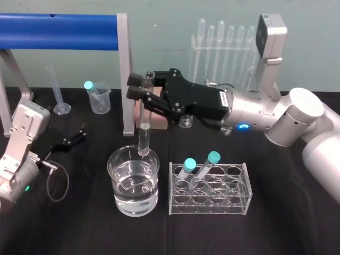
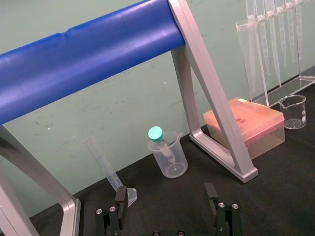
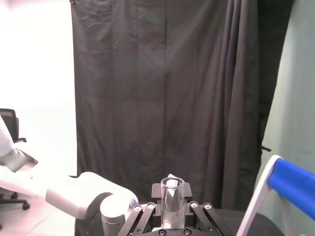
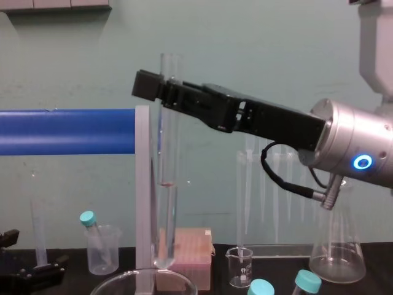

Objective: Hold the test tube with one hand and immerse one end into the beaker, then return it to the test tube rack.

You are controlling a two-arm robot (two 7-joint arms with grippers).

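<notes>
the right gripper [image 1: 139,87] is clenched on the test tube [image 1: 144,135] near its open rim, reaching in from the right above the beaker [image 1: 110,166]. the tube hangs upright, its long axis vertical and its rounded end pointing down over the back of the beaker's mouth. whether that end has crossed the rim is hard to tell, but it looks clear of the water. the dip calls for a straight drop. the rack [image 1: 245,183] stands just right of the beaker. the left gripper [image 1: 71,139] sits parked at the table's left, fingers spread.
</notes>
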